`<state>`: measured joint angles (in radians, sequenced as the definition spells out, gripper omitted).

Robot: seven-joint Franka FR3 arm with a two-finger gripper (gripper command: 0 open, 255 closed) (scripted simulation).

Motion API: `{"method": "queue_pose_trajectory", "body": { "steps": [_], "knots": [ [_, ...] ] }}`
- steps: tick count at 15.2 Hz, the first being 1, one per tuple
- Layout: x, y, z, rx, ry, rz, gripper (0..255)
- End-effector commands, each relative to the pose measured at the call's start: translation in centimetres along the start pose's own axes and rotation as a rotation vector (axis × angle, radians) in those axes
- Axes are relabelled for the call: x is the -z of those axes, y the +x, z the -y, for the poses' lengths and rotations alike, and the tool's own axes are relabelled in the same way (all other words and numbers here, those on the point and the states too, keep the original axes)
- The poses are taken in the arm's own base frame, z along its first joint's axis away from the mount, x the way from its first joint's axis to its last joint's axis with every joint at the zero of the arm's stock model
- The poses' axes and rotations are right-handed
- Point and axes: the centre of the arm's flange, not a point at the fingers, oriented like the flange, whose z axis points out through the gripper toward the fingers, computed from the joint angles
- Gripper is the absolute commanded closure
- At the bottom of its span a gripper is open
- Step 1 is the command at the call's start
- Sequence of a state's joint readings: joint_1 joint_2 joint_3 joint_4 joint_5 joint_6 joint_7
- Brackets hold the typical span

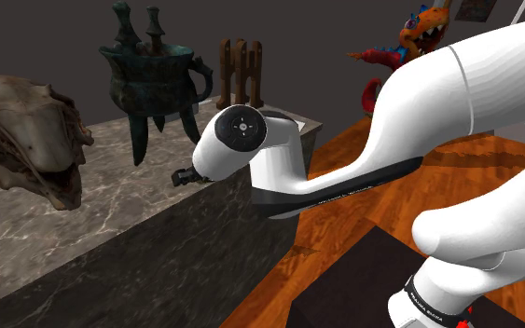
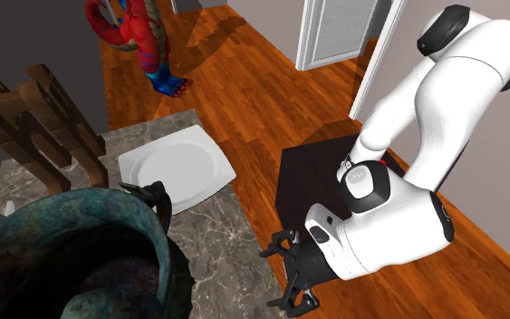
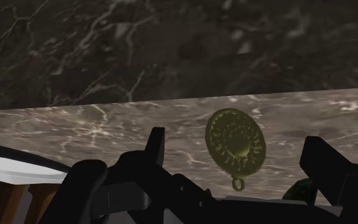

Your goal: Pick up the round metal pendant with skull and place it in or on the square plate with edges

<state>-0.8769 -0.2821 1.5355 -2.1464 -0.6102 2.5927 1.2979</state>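
The pendant (image 3: 235,145) is brassy metal, the counter (image 3: 95,130) veined marble

Pendant (image 3: 235,143) relief clear, a sunburst-like pattern, square plate (image 3: 9,167) near pendant cut by picture edge.

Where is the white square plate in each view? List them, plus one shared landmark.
Shoulder view: plate peeks out behind the arm, at the counter's far end.
Second exterior view: plate left of centre, on the counter corner.
Wrist view: plate's white rim, apart from the pendant.
Shared landmark: brown wooden stand next to it.
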Motion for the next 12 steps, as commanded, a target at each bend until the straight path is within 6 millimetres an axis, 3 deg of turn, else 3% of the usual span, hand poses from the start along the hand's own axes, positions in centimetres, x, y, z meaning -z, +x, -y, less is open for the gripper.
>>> {"method": "queue_pose_trajectory", "body": {
  "steps": [1, 6, 7, 12],
  "knots": [
    [-0.17, -0.01, 0.0, 0.0, 0.0, 0.0, 0],
    [-0.17, -0.01, 0.0, 0.0, 0.0, 0.0, 0],
    [-0.17, -0.01, 0.0, 0.0, 0.0, 0.0, 255],
    [-0.17, -0.01, 0.0, 0.0, 0.0, 0.0, 255]
  ]
}}
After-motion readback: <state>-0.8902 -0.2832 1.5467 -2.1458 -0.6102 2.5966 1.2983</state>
